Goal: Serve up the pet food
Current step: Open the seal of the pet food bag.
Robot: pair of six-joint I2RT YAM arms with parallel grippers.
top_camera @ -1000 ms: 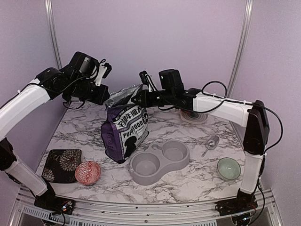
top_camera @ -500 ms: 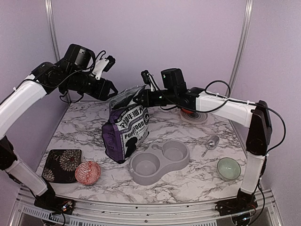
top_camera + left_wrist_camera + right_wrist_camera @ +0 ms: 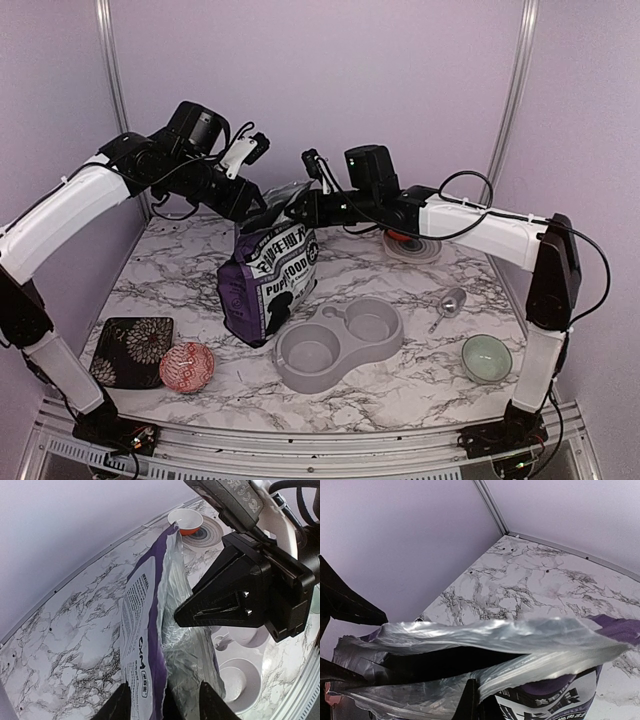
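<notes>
At the left gripper (image 3: pixel 165 707): parted to a middling gap, fingers (image 3: pixel 119 706) astride the top of the bag (image 3: pixel 265 290), purple printed wall running up between them. Not yet closed; cannot tell from either view whether touching that wall. Reaching in from the back left, above the bag's left top corner in the overhead view.

At the right gripper (image 3: pixel 178 616): clamped fully shut on the bag's silver rim, on the far side of the mouth from the left one. Seen from its own camera as crumpled foil drawn taut across the frame, with a dark slit of an opening below it. Reaching in from the right, arm stretched over the back of the table (image 3: pixel 180 280).

Of the pet food: not to be made out in any view. Inside the bag's mouth, only silver lining and shadow.

Below the grippers: bag standing on its base on the table, leaning a little, mouth held apart at the top. Just beside its base, to the right, a grey double feeder (image 3: pixel 320 383). Right of that, a metal scoop (image 3: pixel 448 303) lying flat, and nearer the front edge a pale green bowl (image 3: pixel 486 358). At the back right, behind the right arm, a round striped plate (image 3: pixel 215 532) with a small orange bowl (image 3: pixel 185 521) on it. At the front left, a dark square plate (image 3: pixel 132 350) and, just beside it, a red patterned bowl (image 3: pixel 187 366).
</notes>
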